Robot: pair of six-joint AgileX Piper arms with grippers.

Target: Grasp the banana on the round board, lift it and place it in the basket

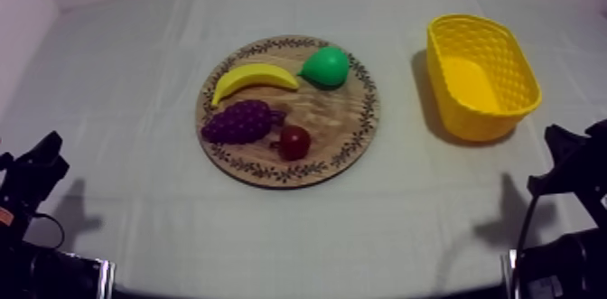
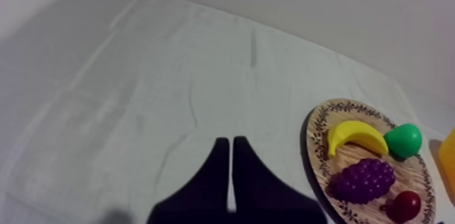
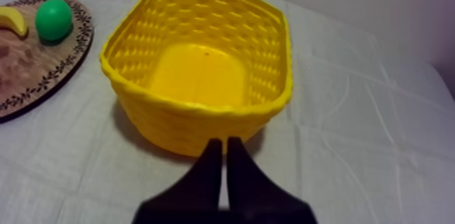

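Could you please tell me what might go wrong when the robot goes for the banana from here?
1. The banana lies close to the pear and the grapes, so a grasp could nudge either one, perhaps off the board.
2. The basket is empty and probably light; a bump on its rim during the drop might shift or tip it.

Glossy plastic-looking banana [image 1: 254,78], matt wooden board [image 1: 336,133], perhaps plastic lattice basket [image 1: 506,57].
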